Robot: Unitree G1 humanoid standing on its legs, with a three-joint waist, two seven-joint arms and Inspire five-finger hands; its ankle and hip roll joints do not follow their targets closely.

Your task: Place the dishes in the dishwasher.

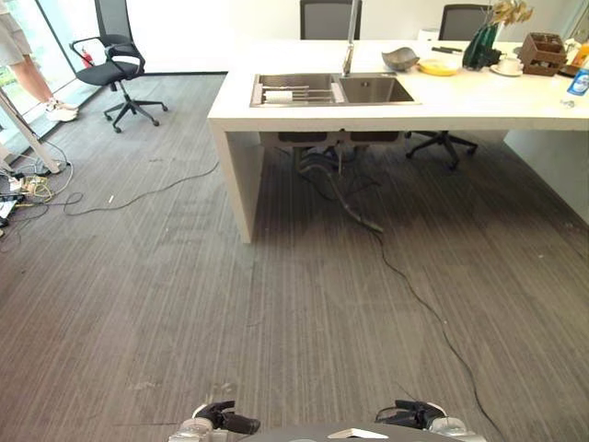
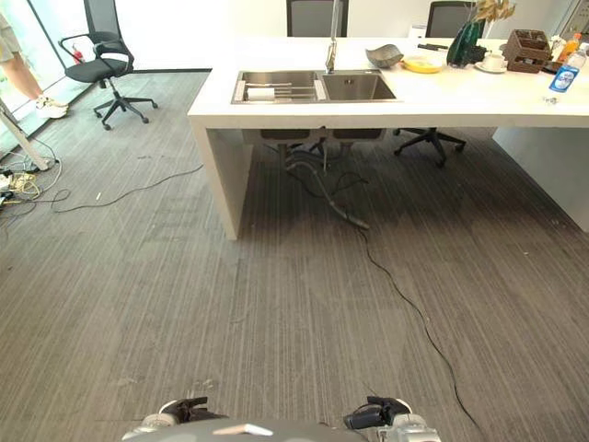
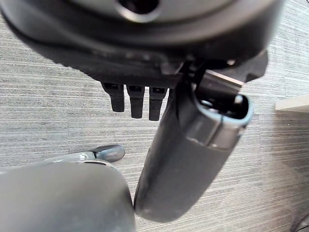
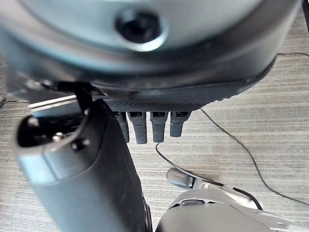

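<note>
The left hand (image 1: pixel 225 421) and right hand (image 1: pixel 411 413) hang low at 7 and 5 o'clock, fingers straight, holding nothing. The dishes, a grey ceramic bowl (image 1: pixel 399 59) and flat yellow plate (image 1: pixel 438 66), sit at 1 o'clock on the white desk (image 1: pixel 479 101), just beyond the stainless double sink (image 1: pixel 331 89). Walk across the grey carpeted floor (image 1: pixel 184 304) clear of the black floor cable (image 1: pixel 433 313), stopping square to the desk edge before reaching; no dishwasher can be identified.

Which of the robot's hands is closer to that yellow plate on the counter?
Right, though only slightly. The yellow plate lies far ahead on the counter, to the robot's right. The right hand and left hand both hang low near the body, holding nothing.
</note>
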